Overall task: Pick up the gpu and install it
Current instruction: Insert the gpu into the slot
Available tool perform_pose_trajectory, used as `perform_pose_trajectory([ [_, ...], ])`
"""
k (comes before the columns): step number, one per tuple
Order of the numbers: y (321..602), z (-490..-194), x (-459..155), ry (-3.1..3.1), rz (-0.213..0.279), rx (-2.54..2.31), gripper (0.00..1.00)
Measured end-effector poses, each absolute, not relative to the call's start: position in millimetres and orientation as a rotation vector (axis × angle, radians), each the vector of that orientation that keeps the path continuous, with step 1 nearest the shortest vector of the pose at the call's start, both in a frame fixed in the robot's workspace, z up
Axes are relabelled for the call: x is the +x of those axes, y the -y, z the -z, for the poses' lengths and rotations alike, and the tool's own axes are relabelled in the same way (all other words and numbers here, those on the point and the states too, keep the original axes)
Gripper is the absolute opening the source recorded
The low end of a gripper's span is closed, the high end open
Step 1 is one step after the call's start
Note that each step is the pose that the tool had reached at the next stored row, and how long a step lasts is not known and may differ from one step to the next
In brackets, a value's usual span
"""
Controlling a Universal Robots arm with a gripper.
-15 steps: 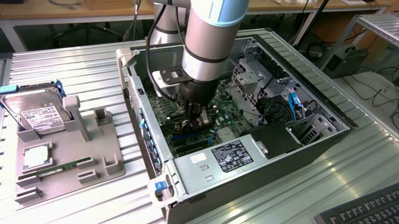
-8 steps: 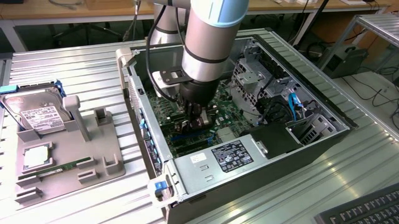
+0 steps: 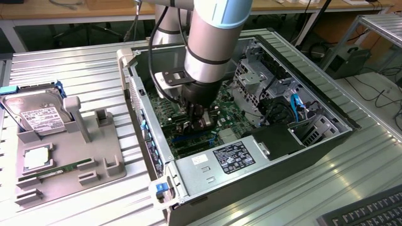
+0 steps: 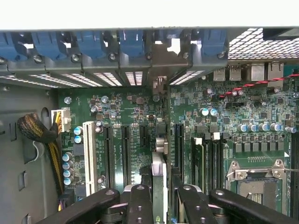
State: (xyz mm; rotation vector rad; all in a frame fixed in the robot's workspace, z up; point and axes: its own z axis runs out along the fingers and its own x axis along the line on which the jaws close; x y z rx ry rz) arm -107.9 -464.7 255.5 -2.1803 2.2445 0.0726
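Note:
The gpu (image 4: 159, 163) appears edge-on in the wrist view as a thin card standing upright over the green motherboard (image 4: 126, 116), between two black expansion slots. Its silver bracket end (image 4: 160, 70) reaches the case's rear slot openings. My gripper (image 4: 161, 198) is shut on the card, one black finger (image 4: 139, 205) on each side. In the exterior view the gripper (image 3: 199, 123) is down inside the open computer case (image 3: 148, 136), low over the motherboard, and the arm hides most of the card.
A grey holder (image 3: 94, 155) at the exterior view's left carries a silver hard drive (image 3: 31, 113), a processor (image 3: 36, 157) and a green memory stick (image 3: 60, 169). The power supply (image 3: 232, 157), drive cage (image 3: 264, 80) and a cable bundle (image 4: 39, 135) crowd the case. A keyboard (image 3: 370, 212) lies nearby.

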Motion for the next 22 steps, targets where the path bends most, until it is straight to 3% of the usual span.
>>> perform_pose_trajectory([
  [22,464.8,-255.8,-99.1,-2.281,-0.061,-2.213,0.26],
])
